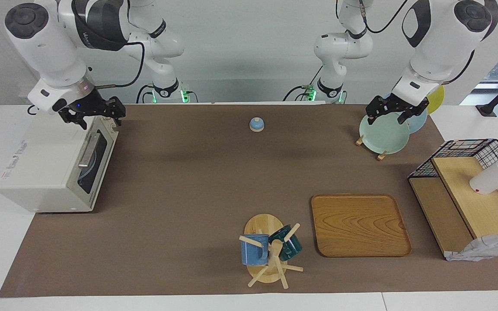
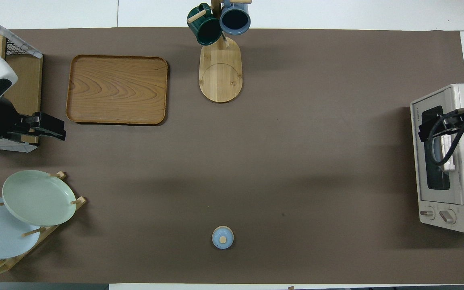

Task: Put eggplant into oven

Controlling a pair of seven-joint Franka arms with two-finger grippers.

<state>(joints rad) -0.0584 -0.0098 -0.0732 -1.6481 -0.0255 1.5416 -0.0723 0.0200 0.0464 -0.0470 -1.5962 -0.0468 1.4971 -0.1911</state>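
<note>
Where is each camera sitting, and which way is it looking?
Facing view: high across the table, looking at both robots; whole arms show, right gripper over the boxy cream-white toaster oven.
Overhead view: above the middle of the table, looking steeply down; only the left gripper and right gripper show.
Shared: oven, square wooden tray.

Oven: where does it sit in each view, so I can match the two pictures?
Facing view: oven at the picture's left edge, door shut.
Overhead view: oven at the picture's right edge, partly cut off.
Shared landmark: the right hand hangs over it in both.
</note>
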